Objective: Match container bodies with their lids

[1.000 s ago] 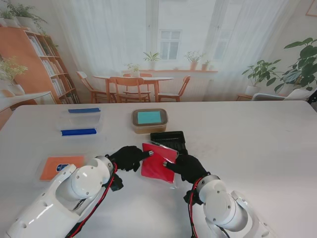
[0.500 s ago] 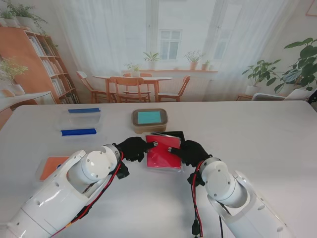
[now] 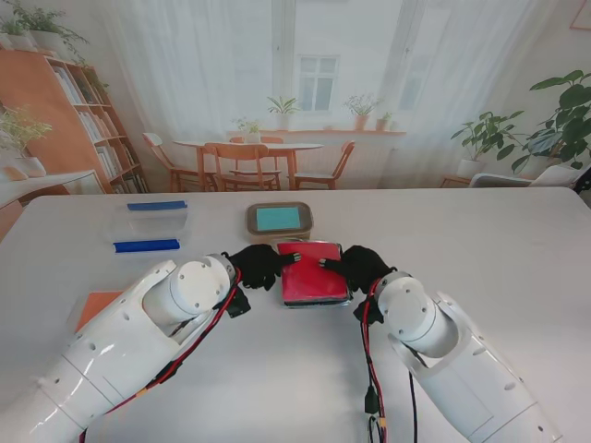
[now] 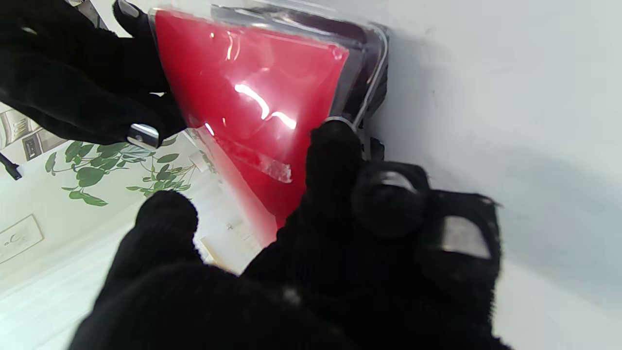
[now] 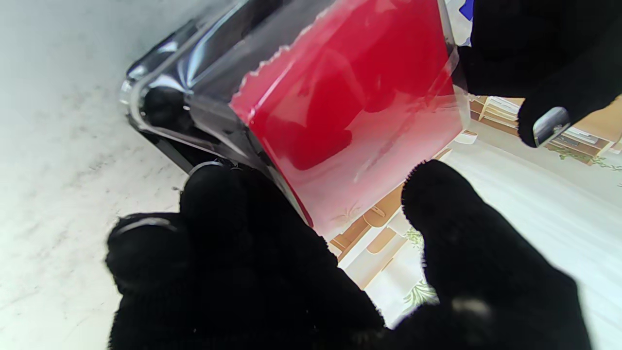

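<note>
One pairing looks finished: the tan container with the teal lid point(image 3: 279, 221) stands closed at the far middle of the desk point(image 3: 480, 249). A second is in hand — the red lid point(image 3: 311, 272) lies over the black container body point(image 3: 316, 302), of which only a dark edge shows along the nearer side, and both hands are on it. From the wrist views the lid's clear rim sits at the black body's rim, but whether it is pressed fully home I cannot tell. Left to do, as I judge it: the clear container point(image 3: 150, 228) at the far left, with blue clips showing on it, and the orange lid point(image 3: 97, 305) lying flat on the desk at the near left, partly hidden behind the left arm. Whether those two belong together is not plain from here.

The left hand point(image 3: 256, 266) grips the lid's left edge: in its wrist view one finger point(image 4: 335, 146) presses at the lid's corner where the clear rim meets the black body, the thumb point(image 4: 165, 214) stands apart on the other face, and the remaining fingers are curled in. The right hand point(image 3: 355, 266) holds the opposite edge likewise — fingers point(image 5: 214, 194) closed under the rim beside the dark body, thumb point(image 5: 432, 189) over the red face. Neither hand is spread wide; both are pinched on the lid, each across it from the other.
</note>
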Controlling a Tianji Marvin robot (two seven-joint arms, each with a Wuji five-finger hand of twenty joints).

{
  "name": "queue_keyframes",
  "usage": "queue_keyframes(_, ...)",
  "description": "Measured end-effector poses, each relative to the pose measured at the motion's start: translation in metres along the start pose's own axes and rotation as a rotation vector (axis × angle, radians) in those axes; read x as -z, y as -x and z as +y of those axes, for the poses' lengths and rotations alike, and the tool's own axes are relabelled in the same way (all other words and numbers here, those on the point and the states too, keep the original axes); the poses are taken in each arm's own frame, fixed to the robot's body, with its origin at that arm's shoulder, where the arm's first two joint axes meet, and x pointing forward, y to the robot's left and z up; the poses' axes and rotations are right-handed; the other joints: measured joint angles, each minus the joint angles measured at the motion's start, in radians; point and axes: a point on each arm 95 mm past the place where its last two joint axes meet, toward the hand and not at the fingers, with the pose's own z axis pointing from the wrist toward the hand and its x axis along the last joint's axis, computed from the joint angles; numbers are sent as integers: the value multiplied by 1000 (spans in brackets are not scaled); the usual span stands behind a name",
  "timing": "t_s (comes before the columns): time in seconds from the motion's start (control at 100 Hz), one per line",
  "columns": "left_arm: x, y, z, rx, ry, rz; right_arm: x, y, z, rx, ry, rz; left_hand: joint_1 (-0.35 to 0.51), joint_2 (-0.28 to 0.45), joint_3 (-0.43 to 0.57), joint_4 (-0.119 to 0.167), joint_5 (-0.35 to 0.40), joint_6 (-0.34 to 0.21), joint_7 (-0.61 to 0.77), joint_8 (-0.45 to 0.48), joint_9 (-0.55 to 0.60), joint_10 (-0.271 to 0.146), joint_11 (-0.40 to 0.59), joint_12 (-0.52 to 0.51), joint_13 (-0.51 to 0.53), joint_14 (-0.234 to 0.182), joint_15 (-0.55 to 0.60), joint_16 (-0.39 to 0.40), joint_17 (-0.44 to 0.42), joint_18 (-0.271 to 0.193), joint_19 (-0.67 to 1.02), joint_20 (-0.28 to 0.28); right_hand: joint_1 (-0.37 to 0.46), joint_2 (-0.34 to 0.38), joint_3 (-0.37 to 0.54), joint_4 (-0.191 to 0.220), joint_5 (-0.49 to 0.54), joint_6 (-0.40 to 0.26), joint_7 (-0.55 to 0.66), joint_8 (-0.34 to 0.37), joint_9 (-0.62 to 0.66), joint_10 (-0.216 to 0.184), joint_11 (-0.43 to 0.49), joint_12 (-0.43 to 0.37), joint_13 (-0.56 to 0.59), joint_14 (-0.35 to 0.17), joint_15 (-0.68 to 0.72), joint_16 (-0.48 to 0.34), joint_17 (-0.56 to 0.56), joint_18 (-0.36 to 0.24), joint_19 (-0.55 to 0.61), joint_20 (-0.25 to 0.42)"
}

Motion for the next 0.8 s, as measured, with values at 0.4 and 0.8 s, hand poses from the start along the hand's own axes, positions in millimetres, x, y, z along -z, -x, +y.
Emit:
queue_keyframes(0.4,-12,2,-4,-9,28,-49,-14,3,7,33,-18,-17,0,0,0,0,3,-16,12,1,0,0,0,0,0,0,0,0,0,0,1,-5,0,0,0,0,-12,-1,-24,-2,-1,0,0,0,-4,0,0,0,-4,0,0,0)
queue_keyframes(0.8,-19,4,-3,-8,60,-91,-20,7,9,52,-30,-32,0,0,0,0,4,-27,12,1,0,-2,-1,0,0,0,0,-1,1,0,1,-8,-1,0,11,0,-62,-8,-77,-23,-57,-2,-22,-19,-99,10,-39,12,-50,-12,0,13)
